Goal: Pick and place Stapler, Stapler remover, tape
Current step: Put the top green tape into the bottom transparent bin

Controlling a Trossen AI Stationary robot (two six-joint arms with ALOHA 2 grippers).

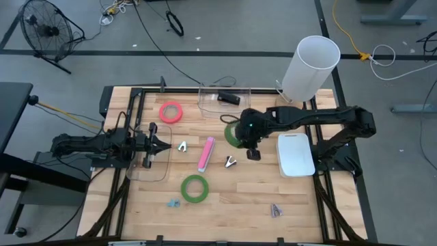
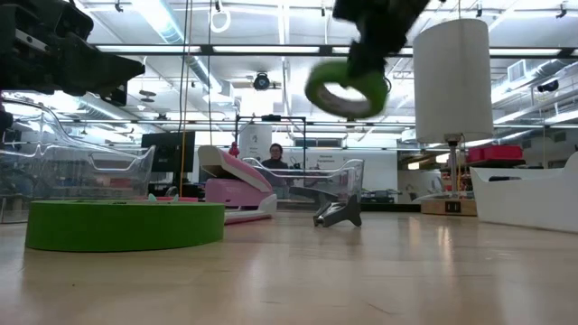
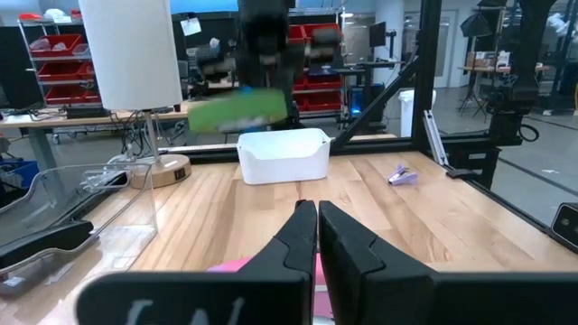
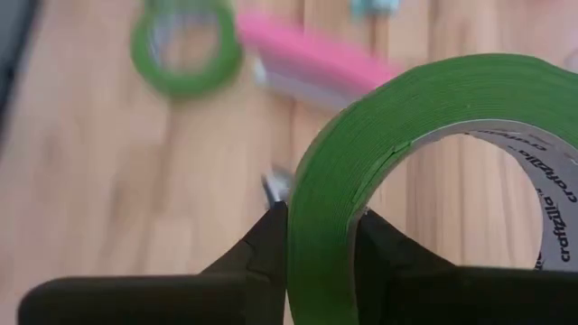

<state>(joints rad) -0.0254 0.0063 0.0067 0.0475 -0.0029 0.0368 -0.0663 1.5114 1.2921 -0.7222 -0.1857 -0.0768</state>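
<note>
My right tool (image 4: 318, 236) is clamped on a bright green ring-shaped tape roll (image 4: 433, 171), fingers pinching the roll's wall, one inside the open centre and one outside. Roll is lifted clear of the light wooden surface (image 1: 232, 198) (low view shows it hanging well above the boards), sitting just left of the white rectangular plastic bin (image 1: 295, 154) in the overhead shot.

My left tool (image 3: 316, 236) is pinched closed with nothing in it, parked at the left side of the surface over a clear plastic tray (image 1: 151, 164).

Other items, all lying on the surface:
- second bright green tape roll (image 1: 195, 188), flat, near the front centre
- pink-red tape roll (image 1: 171, 112), flat, back left
- pink elongated stapler (image 1: 206, 154), mid-surface, between the two tools
- small metal claw-type staple remover (image 1: 231, 161), just right of the stapler
- another clear plastic container (image 1: 225, 99) at the back edge with a dark object inside (can't tell what it is)

Tall white cylindrical lamp shade (image 1: 310, 66) stands at the back right corner.
</note>
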